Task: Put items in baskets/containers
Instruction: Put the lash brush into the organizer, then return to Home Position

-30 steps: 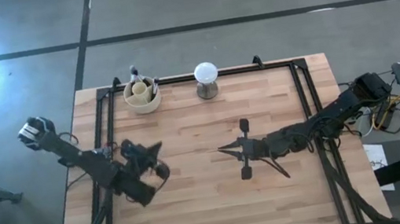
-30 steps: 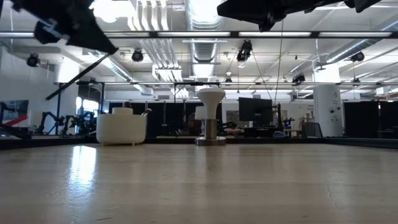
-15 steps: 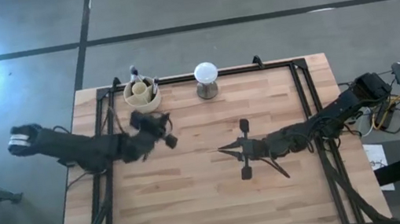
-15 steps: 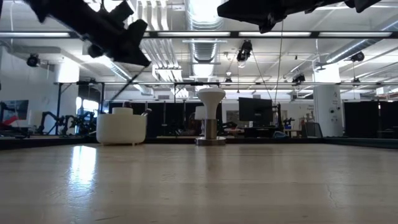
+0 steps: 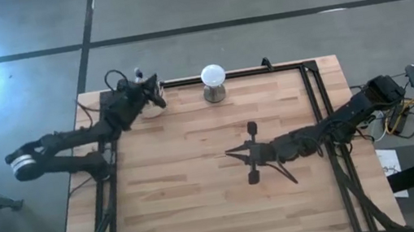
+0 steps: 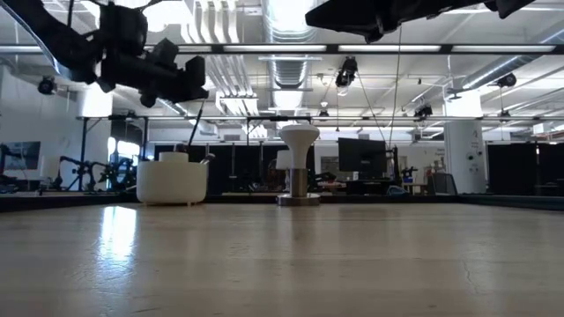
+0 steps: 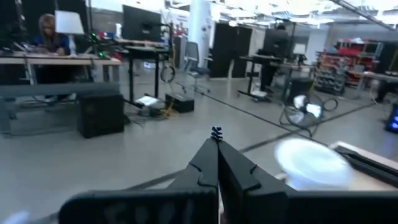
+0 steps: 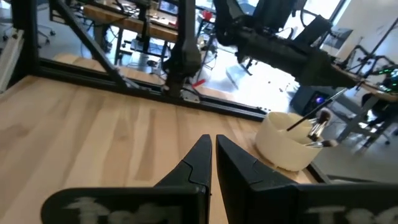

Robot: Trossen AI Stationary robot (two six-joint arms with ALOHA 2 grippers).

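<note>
Left tool (image 5: 156, 95) hangs over the cup (image 6: 172, 180), clenched on a brush (image 6: 196, 129); right tool (image 5: 233, 156), clenched empty, waits mid-tabletop (image 5: 202, 191).

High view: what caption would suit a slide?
Left end effector holds a brush over the cream cup; right end effector waits mid-table.

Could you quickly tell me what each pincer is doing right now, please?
Left pincer: shut on a thin brush, above the cup.
Right pincer: shut, holding nothing.
</note>
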